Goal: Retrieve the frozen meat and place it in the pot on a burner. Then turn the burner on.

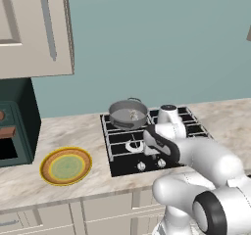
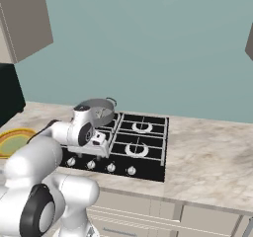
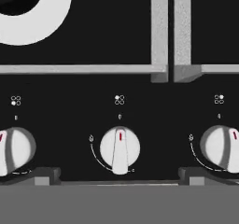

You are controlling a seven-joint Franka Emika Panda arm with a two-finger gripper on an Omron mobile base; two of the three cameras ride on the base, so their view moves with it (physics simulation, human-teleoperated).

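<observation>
A pale marble counter under a teal wall is carrying the black four-burner cooktop (image 1: 117,168), sitting centre frame in both base views. My pincer (image 3: 119,178) is hanging spread wide and empty just above the front row of small silver knobs, its dark fingertips (image 3: 42,175) flanking the middle silver knob (image 3: 120,149) at the bottom centre of the hand view without touching it. That knob's red mark is pointing straight up, which I am taking as off. Further out, the shallow round grey metal pot (image 1: 128,114) is resting on the rear-left round gas burner, upper centre of the left base view, with the small pale frosty lump of frozen meat (image 1: 133,114) already inside. I am judging that lighting the burner is the step in hand; next I am needing to confirm which knob serves that burner, lower, pinch and twist.
</observation>
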